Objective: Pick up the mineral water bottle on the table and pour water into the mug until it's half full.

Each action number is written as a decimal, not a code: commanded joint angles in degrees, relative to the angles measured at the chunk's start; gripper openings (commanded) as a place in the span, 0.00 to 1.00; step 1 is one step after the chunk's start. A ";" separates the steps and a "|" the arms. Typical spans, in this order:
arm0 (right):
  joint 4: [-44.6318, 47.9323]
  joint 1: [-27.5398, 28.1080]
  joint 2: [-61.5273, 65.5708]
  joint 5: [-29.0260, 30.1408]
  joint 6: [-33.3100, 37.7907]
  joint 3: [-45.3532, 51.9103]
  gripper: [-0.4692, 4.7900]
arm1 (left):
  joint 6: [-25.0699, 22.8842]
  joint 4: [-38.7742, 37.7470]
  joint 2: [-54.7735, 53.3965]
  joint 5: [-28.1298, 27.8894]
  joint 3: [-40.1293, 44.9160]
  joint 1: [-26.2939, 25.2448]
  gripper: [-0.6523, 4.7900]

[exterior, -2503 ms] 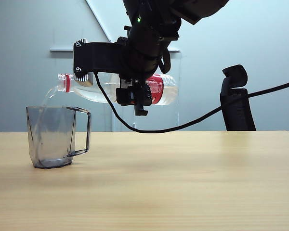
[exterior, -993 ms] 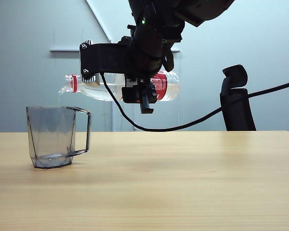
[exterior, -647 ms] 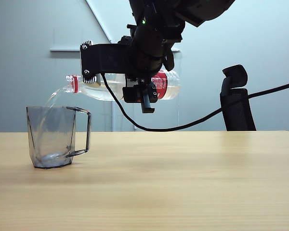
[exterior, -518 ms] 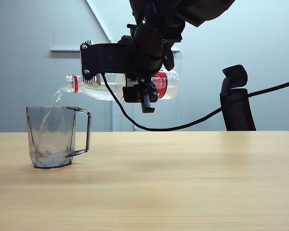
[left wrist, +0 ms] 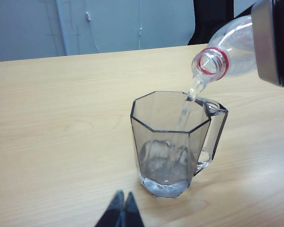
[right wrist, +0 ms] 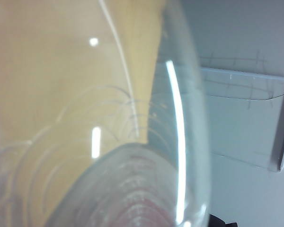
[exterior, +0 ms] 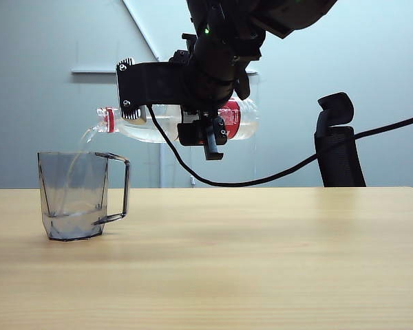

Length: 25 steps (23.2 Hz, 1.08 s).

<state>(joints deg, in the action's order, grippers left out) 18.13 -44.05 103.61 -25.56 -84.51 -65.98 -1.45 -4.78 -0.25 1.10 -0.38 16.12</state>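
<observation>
The mineral water bottle, clamped sideways in the right gripper up top, could overshoot the mug at lower left if it tips further; the left gripper sits pinched together.

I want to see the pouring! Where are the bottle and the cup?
clear plastic bottle with red neck ring (left wrist: pixel 213 61), left wrist view, on its open mouth.
smoky-grey faceted plastic mug (exterior: pixel 72 196), exterior view, on its side wall.
</observation>
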 commanded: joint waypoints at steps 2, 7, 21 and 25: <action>2.75 0.02 -0.59 -0.44 0.02 -0.57 0.66 | 0.17 0.57 -0.09 0.22 -0.13 0.00 0.12; 2.73 0.09 -0.57 -0.44 0.02 -0.57 0.66 | 0.17 0.57 -0.09 0.22 -0.13 0.00 0.12; 2.71 0.17 -0.57 -0.46 -0.31 -0.57 0.66 | 0.17 0.57 -0.09 0.22 -0.13 0.00 0.12; 2.73 0.17 -0.57 -0.46 -1.29 -0.57 0.66 | 0.17 0.57 -0.09 0.22 -0.13 0.00 0.12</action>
<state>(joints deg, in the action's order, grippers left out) 18.15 -43.77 103.61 -25.69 -85.52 -65.98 -1.45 -4.78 -0.25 1.10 -0.38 16.12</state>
